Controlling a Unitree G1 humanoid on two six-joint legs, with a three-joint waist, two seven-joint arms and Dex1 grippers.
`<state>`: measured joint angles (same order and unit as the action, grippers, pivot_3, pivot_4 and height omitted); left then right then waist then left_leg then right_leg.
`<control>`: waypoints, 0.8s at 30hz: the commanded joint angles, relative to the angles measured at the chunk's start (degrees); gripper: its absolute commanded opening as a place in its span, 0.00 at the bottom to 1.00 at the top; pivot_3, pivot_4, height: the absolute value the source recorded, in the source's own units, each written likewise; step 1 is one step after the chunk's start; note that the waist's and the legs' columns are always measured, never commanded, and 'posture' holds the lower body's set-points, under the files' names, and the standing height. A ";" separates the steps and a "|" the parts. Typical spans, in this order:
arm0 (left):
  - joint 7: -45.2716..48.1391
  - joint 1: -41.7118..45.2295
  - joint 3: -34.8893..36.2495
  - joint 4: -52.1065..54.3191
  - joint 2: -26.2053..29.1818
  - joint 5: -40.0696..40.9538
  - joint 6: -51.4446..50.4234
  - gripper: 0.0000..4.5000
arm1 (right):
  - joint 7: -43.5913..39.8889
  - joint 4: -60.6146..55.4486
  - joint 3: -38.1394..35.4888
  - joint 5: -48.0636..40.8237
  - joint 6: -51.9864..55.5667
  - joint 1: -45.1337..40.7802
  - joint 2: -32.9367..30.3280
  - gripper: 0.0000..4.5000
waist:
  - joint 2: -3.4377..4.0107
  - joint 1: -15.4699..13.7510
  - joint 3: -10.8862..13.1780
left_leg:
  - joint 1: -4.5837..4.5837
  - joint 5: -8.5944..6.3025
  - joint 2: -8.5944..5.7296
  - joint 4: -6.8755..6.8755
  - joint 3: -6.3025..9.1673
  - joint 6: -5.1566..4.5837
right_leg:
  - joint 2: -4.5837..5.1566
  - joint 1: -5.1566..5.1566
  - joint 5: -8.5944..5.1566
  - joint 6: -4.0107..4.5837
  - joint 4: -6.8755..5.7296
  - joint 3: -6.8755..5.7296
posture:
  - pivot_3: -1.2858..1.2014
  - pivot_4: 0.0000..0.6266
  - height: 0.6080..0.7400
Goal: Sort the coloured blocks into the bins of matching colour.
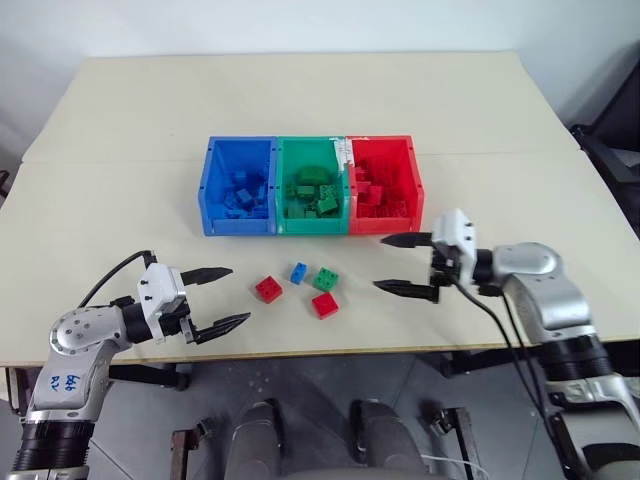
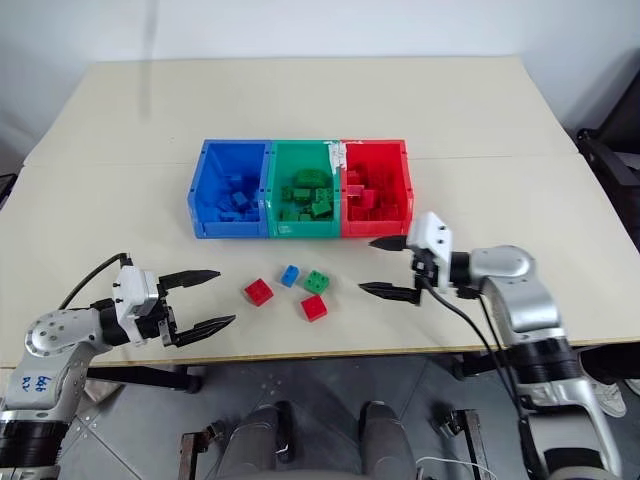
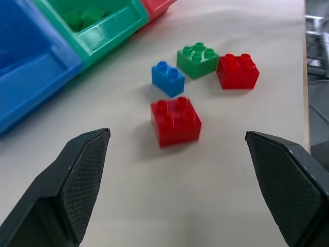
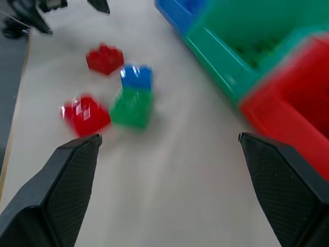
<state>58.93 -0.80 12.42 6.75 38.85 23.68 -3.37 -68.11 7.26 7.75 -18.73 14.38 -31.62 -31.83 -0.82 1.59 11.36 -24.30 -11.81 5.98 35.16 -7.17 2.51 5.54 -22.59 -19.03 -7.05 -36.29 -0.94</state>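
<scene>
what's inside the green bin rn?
The green bin holds a loose pile of green blocks, heaped toward the back and right. No other colour shows among them. A white label sits on its right wall. The floor under the pile is covered.

Blue bin (image 3: 31,72) cropped at frame edge beside green bin (image 3: 97,31), loose blocks (image 4: 131,105) near green bin motion-blurred

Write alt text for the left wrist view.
Four loose blocks sit on the table ahead of the open left gripper: a red block nearest, then a blue block, a green block and a second red block. The blue bin and green bin stand beyond.
</scene>
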 commanded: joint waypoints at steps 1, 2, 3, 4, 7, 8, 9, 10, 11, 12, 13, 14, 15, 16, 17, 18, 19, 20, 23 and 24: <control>-1.49 -2.96 2.44 4.62 0.07 1.98 -0.83 1.00 | 1.66 0.04 2.66 1.97 0.96 -2.14 2.57 0.99 | -0.02 -0.01 -0.01 | 0.00 -0.03 -0.01 0.00 -0.01 -0.03 | 0.02 0.01 0.00 0.01 0.01 0.00 | 0.52 0.24 1.00; -1.83 -3.82 2.77 5.29 0.02 2.11 -0.96 1.00 | 2.59 0.63 3.58 2.85 1.19 -2.88 3.76 0.99 | -0.03 -0.03 -0.02 | 0.00 -0.05 0.00 0.00 -0.03 -0.04 | 0.02 0.01 -0.01 0.02 0.03 0.00 | 0.52 0.24 1.00; -2.32 -4.42 2.89 5.95 -0.11 2.12 -1.09 1.00 | 3.57 1.20 4.26 3.51 1.76 -3.54 4.83 0.99 | -0.04 0.05 -0.03 | 0.00 -0.06 0.00 0.00 -0.03 -0.05 | 0.03 0.01 -0.01 0.02 0.02 0.00 | 0.52 0.24 1.00; -2.96 -4.98 2.83 6.76 -0.31 2.08 -1.29 1.00 | 5.25 1.66 4.72 4.03 2.87 -4.28 6.35 0.99 | -0.05 0.15 -0.03 | 0.00 -0.07 0.01 0.00 -0.03 -0.04 | 0.02 0.00 -0.01 0.03 0.01 0.00 | 0.52 0.24 1.00; -4.58 -5.87 2.55 8.63 -0.89 2.11 -2.09 1.00 | 8.55 0.17 6.00 4.16 8.56 -5.25 9.57 0.99 | -0.06 0.24 -0.04 | 0.00 -0.08 0.03 -0.01 -0.07 -0.02 | 0.02 -0.09 -0.02 0.05 -0.10 0.01 | 0.52 0.24 1.00; -4.86 -5.98 2.43 8.93 -0.99 2.08 -2.24 1.00 | 8.96 -0.37 6.45 4.49 9.55 -5.23 9.93 0.99 | -0.06 0.24 -0.04 | 0.00 -0.10 0.05 -0.01 -0.08 0.01 | 0.02 -0.12 -0.04 0.08 -0.15 0.00 | 0.52 0.24 1.00; -5.03 -6.05 2.27 9.12 -1.10 2.03 -2.31 1.00 | 9.76 -0.66 6.77 4.93 10.19 -5.21 10.46 0.99 | -0.06 0.18 -0.04 | 0.00 -0.11 0.05 -0.01 -0.10 0.02 | 0.02 -0.13 -0.04 0.08 -0.17 0.00 | 0.52 0.24 1.00; -5.20 -6.01 2.03 9.22 -1.22 1.93 -2.36 1.00 | 10.69 -0.81 7.09 5.30 10.85 -5.22 11.01 0.99 | -0.06 0.15 -0.04 | 0.00 -0.12 0.05 -0.01 -0.11 0.02 | 0.02 -0.14 -0.04 0.08 -0.17 -0.01 | 0.52 0.24 1.00; -5.33 -5.97 1.85 9.29 -1.28 1.86 -2.39 1.00 | 11.35 -0.92 7.29 5.49 11.32 -5.24 11.36 0.99 | -0.06 0.15 -0.04 | 0.00 -0.13 0.05 0.00 -0.12 0.01 | 0.02 -0.15 -0.04 0.08 -0.17 -0.02 | 0.52 0.24 1.00; -5.45 -5.81 1.64 9.32 -1.38 1.82 -2.43 1.00 | 11.88 -1.14 7.76 5.89 11.93 -5.21 11.60 0.99 | -0.06 0.16 -0.04 | 0.00 -0.14 0.05 0.00 -0.16 0.00 | 0.03 -0.16 -0.04 0.09 -0.16 -0.02 | 0.52 0.24 1.00; -5.54 -5.62 1.43 9.34 -1.45 1.80 -2.45 1.00 | 12.37 -1.30 8.10 6.34 12.32 -5.13 11.72 0.99 | -0.06 0.17 -0.04 | 0.00 -0.14 0.06 0.00 -0.18 -0.01 | 0.03 -0.17 -0.04 0.09 -0.16 -0.02 | 0.52 0.24 1.00; -5.61 -5.39 1.27 9.33 -1.52 1.78 -2.47 1.00 | 12.76 -1.59 8.50 6.84 12.96 -4.97 11.61 0.99 | -0.07 0.18 -0.04 | 0.00 -0.14 0.06 0.00 -0.18 -0.01 | 0.03 -0.17 -0.04 0.09 -0.16 -0.02 | 0.52 0.24 1.00; -5.68 -5.19 1.14 9.32 -1.57 1.76 -2.50 1.00 | 13.20 -1.84 8.80 7.36 13.48 -4.80 11.43 0.99 | -0.07 0.18 -0.04 | 0.00 -0.14 0.07 0.00 -0.19 -0.01 | 0.03 -0.17 -0.04 0.09 -0.16 -0.02 | 0.52 0.24 1.00; -5.72 -5.01 1.07 9.27 -1.54 1.78 -2.51 1.00 | 13.81 -2.08 9.17 8.23 13.66 -4.59 11.07 0.99 | -0.07 0.20 -0.04 | 0.00 -0.14 0.07 0.00 -0.19 -0.01 | 0.03 -0.18 -0.04 0.09 -0.16 -0.02 | 0.52 0.24 1.00; -5.73 -4.79 1.03 9.15 -1.51 1.80 -2.54 1.00 | 14.34 -2.37 9.49 9.06 13.93 -4.36 10.61 0.99 | -0.08 0.20 -0.05 | 0.00 -0.15 0.07 0.00 -0.20 -0.01 | 0.03 -0.19 -0.04 0.09 -0.16 -0.02 | 0.52 0.24 1.00; -5.75 -4.64 0.98 9.09 -1.50 1.81 -2.58 1.00 | 14.67 -2.56 9.64 9.62 14.08 -4.21 10.32 0.99 | -0.11 0.21 -0.07 | 0.00 -0.15 0.08 0.00 -0.20 -0.01 | 0.03 -0.19 -0.04 0.09 -0.16 -0.02 | 0.52 0.24 1.00; -5.73 -4.50 0.95 8.97 -1.47 1.79 -2.56 1.00 | 15.28 -2.76 9.58 10.08 14.28 -4.07 10.19 0.99 | -0.12 0.21 -0.07 | 0.00 -0.15 0.08 0.00 -0.20 0.00 | 0.02 -0.20 -0.05 0.09 -0.16 -0.02 | 0.52 0.24 1.00; -5.74 -4.40 0.90 8.91 -1.48 1.74 -2.57 1.00 | 15.68 -2.87 9.49 10.26 14.42 -4.00 10.11 0.99 | -0.13 0.21 -0.08 | 0.00 -0.15 0.09 0.00 -0.22 0.00 | 0.03 -0.21 -0.05 0.09 -0.16 -0.02 | 0.52 0.24 1.00; -5.51 -3.55 0.66 8.28 -1.54 1.68 -2.36 1.00 | 15.45 -5.01 9.57 10.66 15.88 -3.54 8.31 0.95 | -0.14 0.14 -0.09 | 0.01 -0.16 0.09 0.00 -0.24 0.00 | 0.03 -0.21 -0.05 0.09 -0.16 -0.02 | 0.52 0.24 1.00; -5.42 -3.19 0.56 8.12 -1.52 1.71 -2.36 1.00 | 14.86 -5.94 9.69 10.57 15.84 -3.32 7.67 0.90 | -0.17 0.12 -0.10 | 0.01 -0.17 0.09 0.00 -0.24 0.00 | 0.03 -0.21 -0.05 0.10 -0.15 -0.02 | 0.52 0.24 1.00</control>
<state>53.33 -4.72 12.75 14.15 37.19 24.74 -6.27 -52.79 3.63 17.16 -8.86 29.68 -35.71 -22.99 -0.98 1.71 11.26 -24.30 -11.98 6.08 35.16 -7.41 2.50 5.57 -22.80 -19.08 -6.95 -36.44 -0.96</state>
